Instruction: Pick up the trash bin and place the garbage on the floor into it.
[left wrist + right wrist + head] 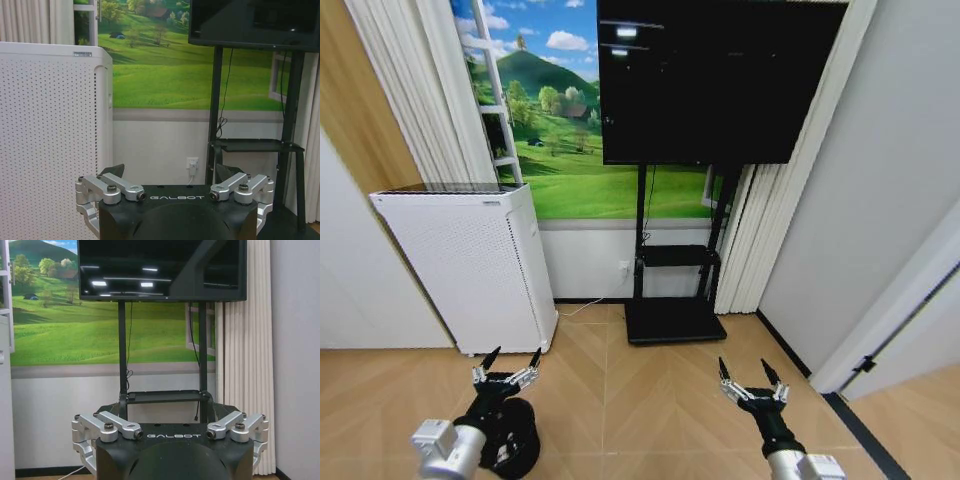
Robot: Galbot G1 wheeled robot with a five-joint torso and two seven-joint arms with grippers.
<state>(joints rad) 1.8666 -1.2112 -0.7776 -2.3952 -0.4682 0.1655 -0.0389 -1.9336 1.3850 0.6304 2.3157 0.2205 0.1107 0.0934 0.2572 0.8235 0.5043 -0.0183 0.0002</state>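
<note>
Currently, the left gripper [511, 357] hangs at 7 o'clock in the head view, jaws spread wide and holding nothing, with the trash bin [517, 443] directly beneath it on the wood floor [640, 400]. The right gripper [751, 369], at 5 o'clock, is likewise spread and empty, well apart from the bin. An air purifier [470, 265] stands at 9 o'clock.

The trash bin [515, 440], at seven o'clock in the head view, is largely hidden behind the left gripper [509, 359] and its arm, and cut by the lower edge. In both wrist views each gripper's black body covers most of its own fingers.
</note>
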